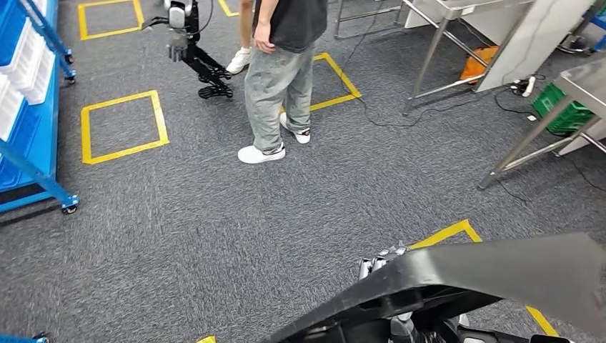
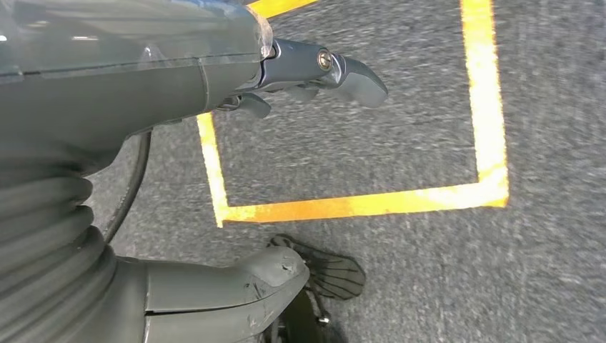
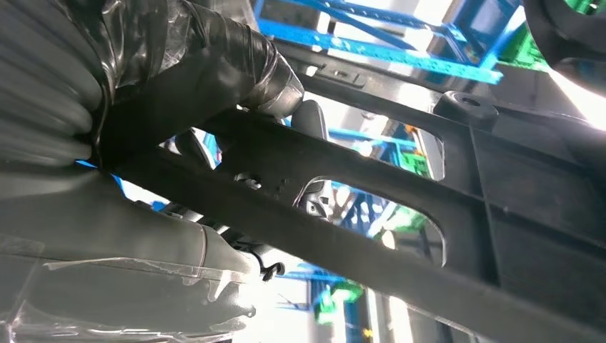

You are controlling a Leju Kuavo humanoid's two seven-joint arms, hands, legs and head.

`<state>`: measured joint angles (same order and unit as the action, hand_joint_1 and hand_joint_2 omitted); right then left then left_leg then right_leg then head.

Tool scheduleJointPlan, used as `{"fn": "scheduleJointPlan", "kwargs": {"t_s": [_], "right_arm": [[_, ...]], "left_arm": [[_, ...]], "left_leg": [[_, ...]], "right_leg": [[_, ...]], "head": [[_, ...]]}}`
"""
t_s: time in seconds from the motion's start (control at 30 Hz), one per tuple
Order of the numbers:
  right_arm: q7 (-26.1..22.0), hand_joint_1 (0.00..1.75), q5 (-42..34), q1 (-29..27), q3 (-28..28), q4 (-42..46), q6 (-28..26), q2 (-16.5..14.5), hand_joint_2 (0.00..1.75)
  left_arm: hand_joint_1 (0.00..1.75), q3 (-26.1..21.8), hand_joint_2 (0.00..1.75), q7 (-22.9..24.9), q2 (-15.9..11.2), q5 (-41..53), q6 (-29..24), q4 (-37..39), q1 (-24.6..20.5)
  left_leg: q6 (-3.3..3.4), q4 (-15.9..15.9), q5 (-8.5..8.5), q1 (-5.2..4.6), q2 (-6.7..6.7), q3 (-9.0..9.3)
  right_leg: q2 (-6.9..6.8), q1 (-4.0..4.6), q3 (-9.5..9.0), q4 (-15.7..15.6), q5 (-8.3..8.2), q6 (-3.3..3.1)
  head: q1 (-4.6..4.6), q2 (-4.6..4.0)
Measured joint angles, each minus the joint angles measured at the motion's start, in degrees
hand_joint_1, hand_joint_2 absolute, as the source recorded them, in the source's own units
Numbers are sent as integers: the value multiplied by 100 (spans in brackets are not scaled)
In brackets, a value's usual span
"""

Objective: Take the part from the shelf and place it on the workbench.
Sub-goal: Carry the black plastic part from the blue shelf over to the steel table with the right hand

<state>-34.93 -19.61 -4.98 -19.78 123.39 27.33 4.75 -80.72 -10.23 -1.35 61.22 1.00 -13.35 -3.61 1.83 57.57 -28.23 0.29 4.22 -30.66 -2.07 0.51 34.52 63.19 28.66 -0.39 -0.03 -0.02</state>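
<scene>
In the head view a large black plastic part [image 1: 500,275] with long bars crosses the bottom right corner, held above the carpet. My right hand [image 1: 382,263] grips it from beneath, its pale fingers showing at the part's edge. The right wrist view shows this hand [image 3: 214,78] wrapped around one bar of the part [image 3: 371,179], which has cut-out openings. My left hand [image 2: 128,86] hangs over the carpet with a finger [image 2: 350,75] and thumb [image 2: 236,286] apart, holding nothing. The blue shelf [image 1: 28,107] stands at the left edge. A metal workbench [image 1: 582,78] stands at the right.
A person [image 1: 279,78] in grey trousers stands ahead in the middle of the carpet. Another dark robot [image 1: 189,43] stands behind them. A second metal table [image 1: 457,11], a green crate [image 1: 561,107], an orange object [image 1: 479,64] and floor cables [image 1: 400,118] lie to the right. Yellow tape squares [image 1: 121,128] mark the floor.
</scene>
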Motion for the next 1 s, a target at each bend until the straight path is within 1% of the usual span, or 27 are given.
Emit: {"fn": "scheduleJointPlan", "kwargs": {"t_s": [0.03, 0.07, 0.1, 0.13, 0.17, 0.23, 0.27, 0.3, 0.33, 0.37, 0.4, 0.43, 0.47, 0.5, 0.53, 0.57, 0.6, 0.67, 0.7, 0.73, 0.8, 0.83, 0.87, 0.9, 0.93, 0.97, 1.0], "right_arm": [[0, 147, -19, -5, -17, 27, -29, -17, 175], [-1, 147, -33, -19, -33, 55, -56, -35, 175], [-2, 147, -45, -41, -48, 77, -76, -53, 175], [-2, 147, -52, -67, -60, 96, -87, -69, 175], [-1, 147, -50, -96, -68, 113, -92, -83, 175], [1, 147, -17, -121, -94, 136, -108, -117, 175], [0, 147, 22, -127, -120, 142, -128, -136, 175], [-1, 147, 75, -127, -150, 144, -153, -150, 175], [-3, 147, 134, -130, -180, 144, -177, -159, 175], [-5, 147, 185, -132, -204, 143, -201, -162, 175], [-8, 147, 221, -131, -222, 143, -221, -162, 175], [-8, 147, 243, -128, -237, 143, -239, -162, 175], [-7, 147, 254, -121, -251, 143, -255, -162, 175], [-4, 147, 258, -112, -262, 143, -267, -162, 175], [5, 147, 261, -95, -271, 142, -275, -162, 175], [16, 147, 261, -79, -275, 141, -281, -160, 175], [26, 147, 259, -66, -278, 140, -285, -156, 175], [42, 147, 255, -55, -278, 138, -288, -140, 175], [44, 147, 253, -50, -278, 137, -291, -131, 175], [49, 147, 249, -39, -278, 136, -305, -121, 175], [72, 147, 217, -21, -278, 132, -359, -105, 175], [93, 147, 188, -18, -278, 124, -390, -98, 175], [121, 147, 155, -20, -277, 112, -413, -91, 175], [155, 147, 127, -20, -276, 97, -424, -82, 175], [184, 147, 110, -19, -275, 84, -419, -72, 175], [214, 147, 104, -13, -274, 74, -400, -58, 175], [243, 147, 113, 4, -274, 68, -367, -41, 175]], "left_arm": [[0, 0, 175, 0, 3, 3, -5, 0, 0], [0, 0, 175, 10, 7, 11, -19, 0, 3], [0, 0, 175, 27, 13, 26, -37, 0, 4], [0, 1, 175, 45, 19, 42, -53, 0, 1], [0, 2, 175, 62, 25, 56, -66, 0, -6], [0, 4, 175, 85, 36, 68, -74, 1, -17], [0, 4, 175, 93, 38, 69, -76, 1, -9], [0, 4, 175, 99, 40, 69, -75, 2, 6], [0, 4, 175, 103, 41, 69, -75, 2, 22], [0, 4, 175, 105, 42, 71, -74, 2, 32], [0, 4, 175, 106, 44, 72, -73, 2, 34], [0, 4, 175, 106, 45, 72, -71, 2, 32], [0, 4, 175, 107, 47, 73, -69, 2, 29], [0, 4, 175, 107, 50, 73, -68, 3, 27], [0, 4, 175, 108, 57, 74, -66, 6, 28], [0, 4, 175, 110, 65, 74, -67, 9, 27], [0, 4, 175, 111, 74, 74, -68, 11, 24], [0, 4, 175, 111, 91, 73, -72, 13, 10], [0, 4, 175, 109, 97, 72, -73, 13, 2], [0, 4, 175, 105, 103, 71, -73, 13, -2], [0, 4, 175, 96, 109, 66, -69, 13, 11], [0, 4, 175, 93, 112, 64, -68, 13, 24], [0, 3, 175, 91, 114, 62, -68, 13, 31], [0, 3, 175, 89, 116, 62, -70, 13, 31], [0, 2, 175, 85, 120, 62, -73, 13, 23], [0, 2, 175, 79, 125, 62, -73, 14, 11], [0, 2, 175, 70, 140, 62, -70, 16, 2]], "left_leg": [[-15, 0, -10, -5, 42, 11], [-36, -1, -20, -8, 91, 20], [-59, -6, -28, -12, 143, 29], [-82, -18, -31, -13, 196, 49], [-110, -10, -53, -9, 178, 66], [-162, 233, -240, 7, -54, -11], [-185, 532, -416, 24, -216, -141], [-206, 915, -607, 33, -318, -319], [-228, 1292, -754, 41, -362, -503], [-248, 1527, -794, 46, -376, -629], [-266, 1562, -722, 54, -380, -665], [-282, 1366, -543, 67, -395, -591], [-299, 1000, -312, 87, -445, -433], [-318, 635, -147, 112, -578, -269], [-316, 321, -40, 137, -718, -132], [-299, 135, 0, 152, -829, -55], [-266, 70, -13, 151, -893, -30], [-180, 28, 11, 140, -788, -21], [-141, 22, 19, 140, -725, -19], [-103, 13, 25, 140, -655, -18], [-49, 7, 22, 115, -502, -22], [-35, 8, 17, 95, -420, -26], [-28, 9, 11, 78, -341, -28], [-22, 10, 5, 63, -269, -26], [-19, 10, -2, 48, -207, -17], [-19, 7, -12, 33, -149, 1], [-20, 1, -22, 23, -98, 25]], "right_leg": [[-99, 42, -161, -307, -77, -44], [-163, 77, -241, -476, -93, -81], [-151, 96, -243, -512, -75, -100], [-88, 94, -242, -531, -92, -123], [-29, 73, -262, -573, -119, -140], [80, 19, -309, -662, -181, -176], [131, -6, -323, -684, -199, -185], [190, -15, -318, -681, -202, -194], [253, -20, -309, -670, -201, -194], [323, -25, -303, -653, -196, -190], [394, -33, -299, -631, -188, -179], [465, -44, -298, -602, -174, -160], [534, -57, -302, -572, -155, -135], [597, -63, -296, -545, -137, -105], [662, -65, -278, -510, -125, -74], [723, -63, -253, -495, -129, -43], [788, -64, -223, -493, -145, -10], [876, -80, -184, -497, -170, 41], [811, -81, -151, -440, -132, 63], [681, -78, -70, -280, -31, 83], [363, -75, 264, 401, 329, 125], [284, -81, 467, 803, 498, 137], [251, -85, 617, 1099, 588, 137], [239, -81, 669, 1192, 564, 125], [228, -70, 600, 1055, 433, 97], [190, -45, 419, 713, 228, 48], [90, 0, 194, 282, 37, -20]], "head": [[0, 0], [-1, 0], [-1, 0], [-2, 0], [-2, 0], [-2, 0], [-2, 0], [-2, 0], [-3, 0], [-3, 0], [-2, 0], [-3, 0], [-3, 0], [-2, 0], [-1, 0], [0, 0], [1, 0], [-1, 0], [1, 0], [1, 0], [2, 0], [1, 0], [1, 0], [1, 0], [1, 0], [1, 0], [1, 0]]}}
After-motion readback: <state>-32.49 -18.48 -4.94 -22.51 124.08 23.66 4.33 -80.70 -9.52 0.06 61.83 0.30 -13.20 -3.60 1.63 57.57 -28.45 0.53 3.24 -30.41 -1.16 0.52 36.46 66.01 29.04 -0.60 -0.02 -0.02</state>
